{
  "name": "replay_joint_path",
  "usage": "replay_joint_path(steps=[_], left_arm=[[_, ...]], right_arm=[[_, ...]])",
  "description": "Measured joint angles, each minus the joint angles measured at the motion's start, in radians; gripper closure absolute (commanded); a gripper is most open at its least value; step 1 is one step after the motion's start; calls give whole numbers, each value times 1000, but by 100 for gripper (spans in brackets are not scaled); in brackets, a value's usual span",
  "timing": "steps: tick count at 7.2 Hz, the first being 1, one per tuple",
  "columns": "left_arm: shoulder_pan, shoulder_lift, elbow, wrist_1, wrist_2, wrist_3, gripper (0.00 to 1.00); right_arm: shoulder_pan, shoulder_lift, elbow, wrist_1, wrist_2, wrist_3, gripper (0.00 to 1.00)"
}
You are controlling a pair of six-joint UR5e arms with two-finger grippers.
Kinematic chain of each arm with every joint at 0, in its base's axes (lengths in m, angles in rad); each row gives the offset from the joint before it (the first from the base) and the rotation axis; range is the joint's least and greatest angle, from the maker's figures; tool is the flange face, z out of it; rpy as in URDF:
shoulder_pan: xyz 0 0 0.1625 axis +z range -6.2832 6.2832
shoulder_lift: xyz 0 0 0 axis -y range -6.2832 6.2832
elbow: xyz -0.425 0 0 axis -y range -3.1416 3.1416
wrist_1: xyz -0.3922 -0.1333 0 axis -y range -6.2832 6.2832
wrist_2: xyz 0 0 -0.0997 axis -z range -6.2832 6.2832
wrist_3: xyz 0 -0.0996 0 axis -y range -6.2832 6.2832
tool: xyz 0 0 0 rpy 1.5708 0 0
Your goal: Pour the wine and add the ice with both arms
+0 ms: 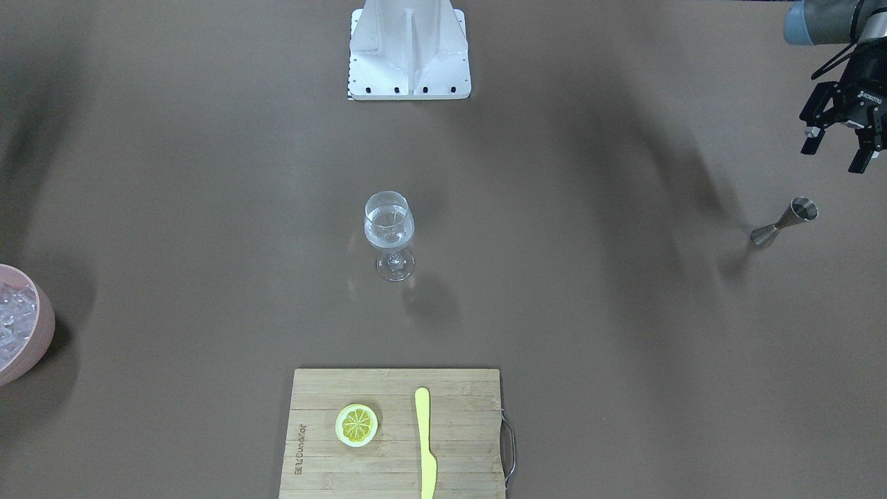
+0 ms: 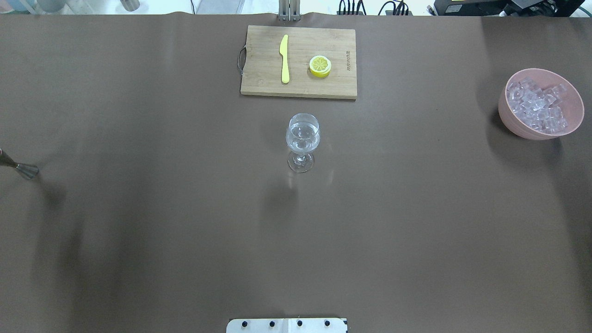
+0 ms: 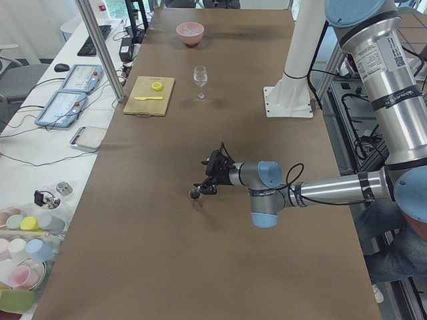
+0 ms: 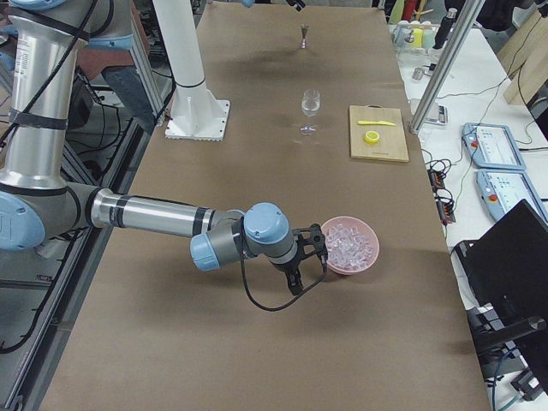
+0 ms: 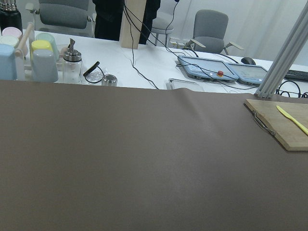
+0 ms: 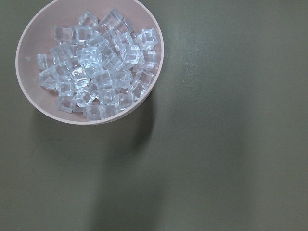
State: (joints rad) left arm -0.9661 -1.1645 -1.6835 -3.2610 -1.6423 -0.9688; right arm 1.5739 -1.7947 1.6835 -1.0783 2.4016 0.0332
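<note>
**Wine is in the glass and the ice waits in its bowl, with the right arm beside the cubes.**

The wine point(image 1: 388, 234) sits in the stemmed glass point(image 1: 389, 225) at mid-table. The ice point(image 6: 96, 67) fills the pink bowl point(image 6: 33, 48) far out on the robot's right. The likeliest slip is a descent onto the bowl's rim, which would shove or tip it. A slick cube could also squirt from the fingers, or drop from too high and splash the wine or rock the top-heavy glass. The right arm point(image 4: 154, 214) reaches out level, and the right gripper point(image 4: 304, 272) points down just beside the bowl. Its jaws are set wide open. The left arm point(image 3: 333, 190) lies low, and the left gripper point(image 1: 836, 151) hangs spread and empty near the upright jigger point(image 1: 785, 222).
</note>
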Motion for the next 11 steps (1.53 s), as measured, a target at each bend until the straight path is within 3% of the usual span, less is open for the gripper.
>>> replay_joint_path(steps=[3,5,7,11], left_arm=[[4,-17,-154,255,40,1,2],[21,-72,-211,423,121,-4,2],[141,-107,-255,565,317,-20,2],[470,-106,-259,698,767,-127,2]], right_arm=[[0,0,1,1,0,12,0],[0,1,2,1,0,15,0],[0,1,2,1,1,16,0],[0,1,0,1,-1,16,0]])
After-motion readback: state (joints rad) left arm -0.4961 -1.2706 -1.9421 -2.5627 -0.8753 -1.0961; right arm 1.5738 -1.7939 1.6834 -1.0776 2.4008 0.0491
